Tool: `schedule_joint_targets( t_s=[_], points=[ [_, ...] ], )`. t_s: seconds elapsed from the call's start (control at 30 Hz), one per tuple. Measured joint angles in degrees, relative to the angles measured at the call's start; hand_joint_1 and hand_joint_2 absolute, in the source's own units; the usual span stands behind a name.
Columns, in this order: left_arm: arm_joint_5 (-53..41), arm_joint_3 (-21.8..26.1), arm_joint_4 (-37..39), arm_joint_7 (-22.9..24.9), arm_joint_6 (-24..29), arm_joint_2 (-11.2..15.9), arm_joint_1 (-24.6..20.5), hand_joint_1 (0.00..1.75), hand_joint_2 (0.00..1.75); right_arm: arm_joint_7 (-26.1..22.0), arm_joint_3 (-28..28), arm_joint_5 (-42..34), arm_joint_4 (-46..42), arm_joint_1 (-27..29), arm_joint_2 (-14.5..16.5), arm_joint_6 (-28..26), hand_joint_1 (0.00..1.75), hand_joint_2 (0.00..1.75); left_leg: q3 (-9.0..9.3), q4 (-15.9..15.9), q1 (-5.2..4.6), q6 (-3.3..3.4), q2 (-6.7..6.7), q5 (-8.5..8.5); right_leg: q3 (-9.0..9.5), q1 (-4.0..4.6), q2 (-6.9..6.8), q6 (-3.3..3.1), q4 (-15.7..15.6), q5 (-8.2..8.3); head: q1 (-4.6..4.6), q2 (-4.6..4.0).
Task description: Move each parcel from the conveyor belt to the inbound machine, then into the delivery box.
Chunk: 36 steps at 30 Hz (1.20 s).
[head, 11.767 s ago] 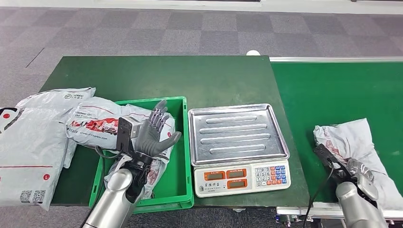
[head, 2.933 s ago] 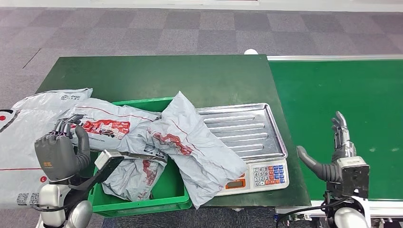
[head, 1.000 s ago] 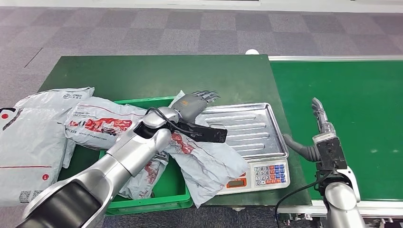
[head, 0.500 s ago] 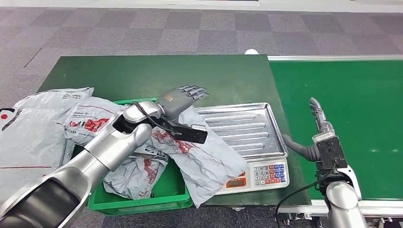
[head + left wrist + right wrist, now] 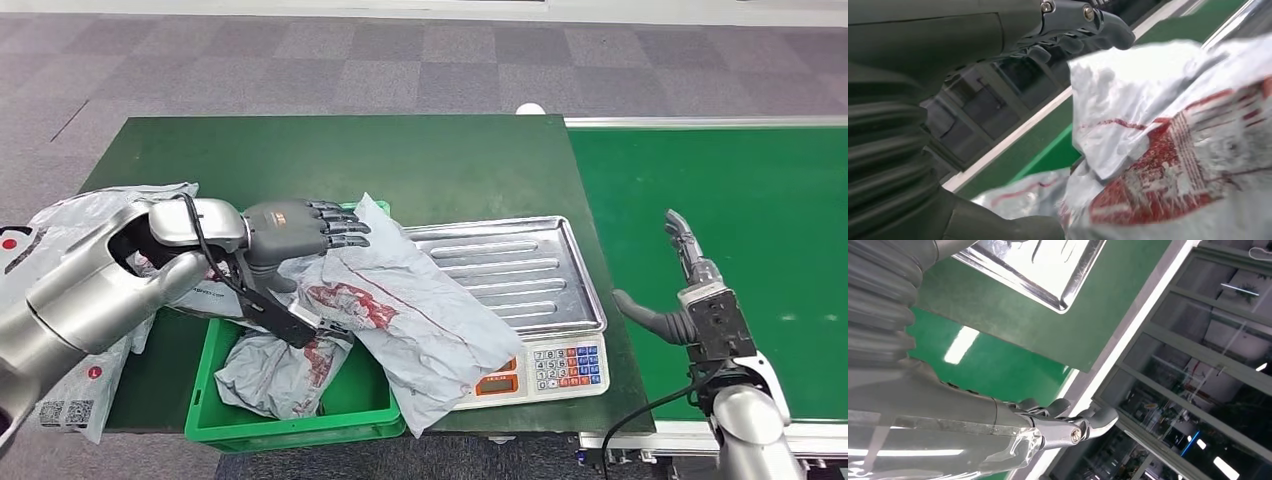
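Left hand (image 5: 290, 230) hovered over the upper left end of a grey parcel (image 5: 420, 310) with red print, fingers (image 5: 345, 228) stretched flat over its top edge, thumb below. Whether it gripped the plastic or only lay against it could not be told; the left wrist view showed fingers (image 5: 1083, 25) arched above the crumpled parcel (image 5: 1173, 150) with the thumb under it, contact unclear.

That parcel lay slantwise, its upper left end over the rim of the green delivery box (image 5: 300, 425), its lower right end draped across the scale (image 5: 545, 370) and covering part of the display. The steel weighing tray (image 5: 520, 270) was bare on its right side.

Inside the box sat another crumpled grey parcel (image 5: 275, 365). 1 more printed bag (image 5: 190, 290) lay under the left forearm, and a large white mailer (image 5: 60, 330) rested on the dark green table (image 5: 330, 160), left of the box.

Right hand (image 5: 680, 290) stood released above the near edge of the conveyor belt (image 5: 740, 190), fingers straight, thumb stuck out toward the scale, holding nothing. The right wrist view showed the same hand (image 5: 1068, 422) with spread fingers over the belt, a tray corner (image 5: 1048, 270) beyond.
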Motion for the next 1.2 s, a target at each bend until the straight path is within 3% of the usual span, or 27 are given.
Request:
schedule_joint_targets(
  t_s=[0.13, 0.27, 0.4, 0.77, 1.2],
  points=[
    [4.83, -3.99, -4.99, 0.73, 0.24, 2.84, -2.0, 1.75, 1.75, 0.18, 0.08, 0.59, 1.02, -1.55, -0.02, 0.17, 0.0, 1.75, 0.01, 0.01, -0.03, 0.0, 0.01, 0.0, 0.01, -0.03, 0.02, 0.0, 0.0, 0.02, 0.01, 0.0],
    [7.37, -6.38, -8.63, 1.79, 4.04, 4.58, -1.89, 1.75, 1.75, 0.67, 0.4, 1.31, 1.62, -2.34, 0.06, 0.28, 0.0, 1.75, 0.0, 0.01, -0.04, 0.0, -0.05, 0.0, 0.01, -0.03, -0.04, 0.0, -0.01, 0.02, 0.01, 0.0],
    [9.28, -7.74, -9.58, 2.51, 6.38, 4.77, -1.16, 0.0, 1.75, 0.75, 0.58, 1.21, 2.35, -3.35, 0.05, 0.72, 0.0, 1.75, 0.0, 0.01, -0.03, 0.0, -0.06, 0.0, 0.0, -0.02, -0.05, -0.01, -0.01, 0.02, 0.01, 0.0],
    [10.48, -8.39, -9.63, 5.13, 10.61, 2.22, 0.52, 0.0, 1.75, 0.35, 1.69, 0.55, 6.13, -7.6, -0.17, 1.7, 0.0, 1.75, 0.01, 0.03, -0.04, 0.01, -0.06, 0.02, 0.01, -0.03, -0.06, 0.0, -0.01, 0.03, 0.01, 0.0],
    [10.24, -8.39, -8.87, 5.37, 11.0, 0.69, 0.54, 0.0, 1.75, 0.28, 1.84, 0.38, 8.3, -8.78, -0.22, 1.74, 0.0, 1.75, 0.0, 0.02, -0.03, 0.01, -0.06, 0.01, 0.0, -0.02, -0.05, -0.01, -0.01, 0.03, 0.01, 0.0]
  ],
)
